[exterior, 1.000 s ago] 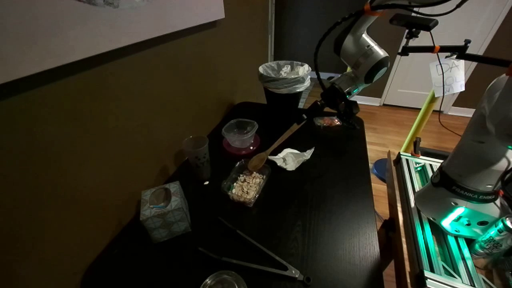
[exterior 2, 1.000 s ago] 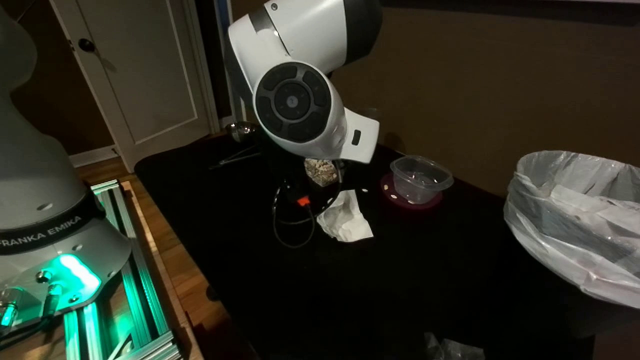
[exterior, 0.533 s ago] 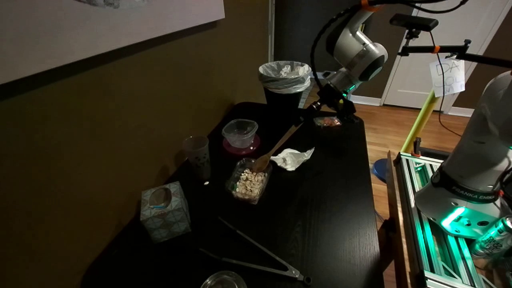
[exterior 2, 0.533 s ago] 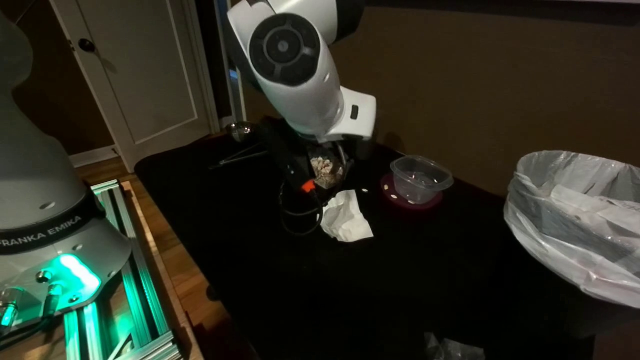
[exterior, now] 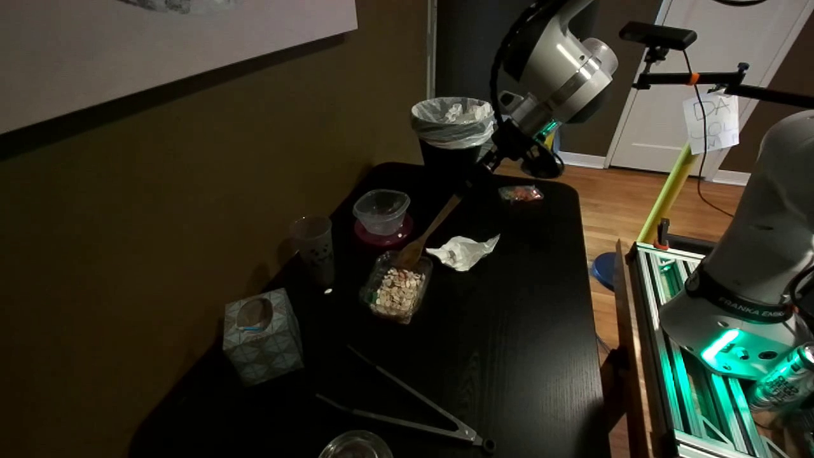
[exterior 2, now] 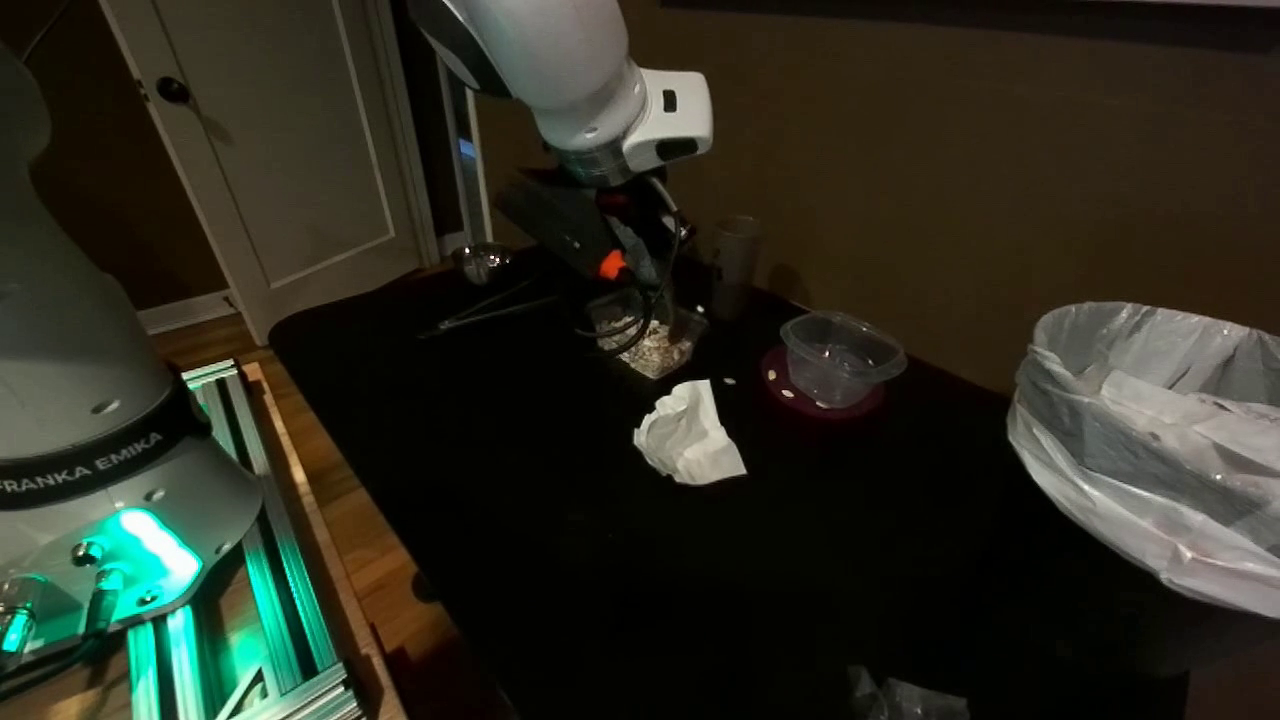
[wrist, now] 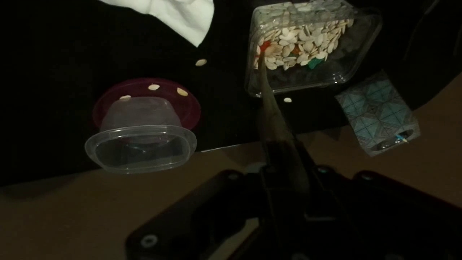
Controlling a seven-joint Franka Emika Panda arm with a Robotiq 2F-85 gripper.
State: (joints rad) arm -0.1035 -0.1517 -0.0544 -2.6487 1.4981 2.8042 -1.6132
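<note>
My claw [wrist: 285, 151] is clenched on the handle of a wooden spoon [exterior: 439, 221], which slants down & away from it, head over a clear tray [wrist: 339, 74] of pale seeds [wrist: 312, 39]. Can't tell if the head is dug in or just above: it's dim in the wrist view & blends w/ the seeds. Orange & green bits [wrist: 315, 63] among them are too small to ID. My wrist hardware [exterior 2: 560, 220] hides claw & spoon in an ext. view. Farther from my claw than the tray lie tongs [exterior: 469, 435], & beyond those a round dish [exterior: 356, 434], cut off by the frame. Behind my claw, the contents of a packet [exterior: 521, 193] are too blurry to name, & the base of the lined bin [exterior: 451, 137] is lost in the dark.

Tabletop [exterior: 521, 318] under my claw is near-black, so parts of its edge melt into shadow; a few stray seeds [wrist: 287, 100] sit nr the tray. To one side of my claw a tub [exterior: 381, 213] sits on a purple lid [wrist: 137, 86] by a brown wall [exterior: 159, 222]; on the opp. side, wood floor [exterior: 604, 210] & a white door [exterior: 661, 127].
</note>
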